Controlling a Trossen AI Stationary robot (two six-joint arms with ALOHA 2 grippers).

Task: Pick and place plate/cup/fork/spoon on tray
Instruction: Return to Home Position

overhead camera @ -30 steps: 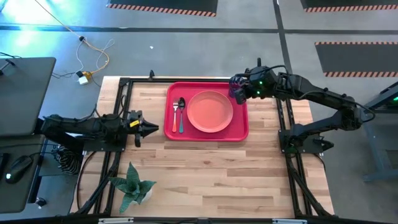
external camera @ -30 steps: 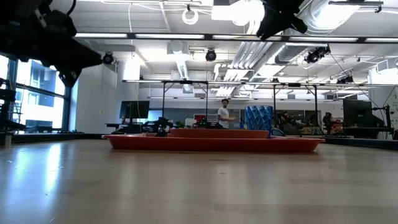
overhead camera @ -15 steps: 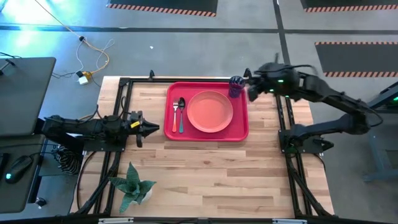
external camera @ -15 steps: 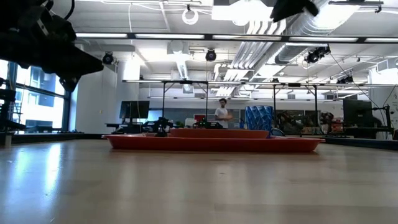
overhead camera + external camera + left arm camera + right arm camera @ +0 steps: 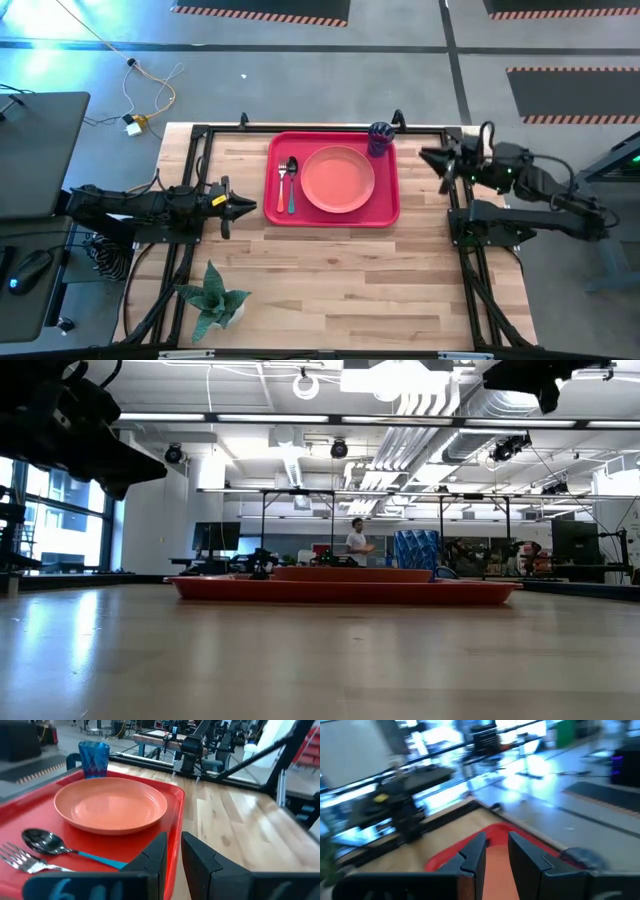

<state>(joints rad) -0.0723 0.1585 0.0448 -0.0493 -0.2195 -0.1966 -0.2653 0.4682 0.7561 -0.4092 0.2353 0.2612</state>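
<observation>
Right end effector withdrawn from cup, slightly spread, round salmon plate on glossy red tray

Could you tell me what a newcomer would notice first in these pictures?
A red tray at the table's far middle holds a pink plate, with fork and spoon left of it and a cup in the far right corner. The left gripper and right gripper hang off either side.

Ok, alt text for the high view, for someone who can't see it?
A red tray holds a pink plate, fork and spoon left of it, blue cup at the tray's top-right corner. The left tool and right tool wait off either side.
</observation>
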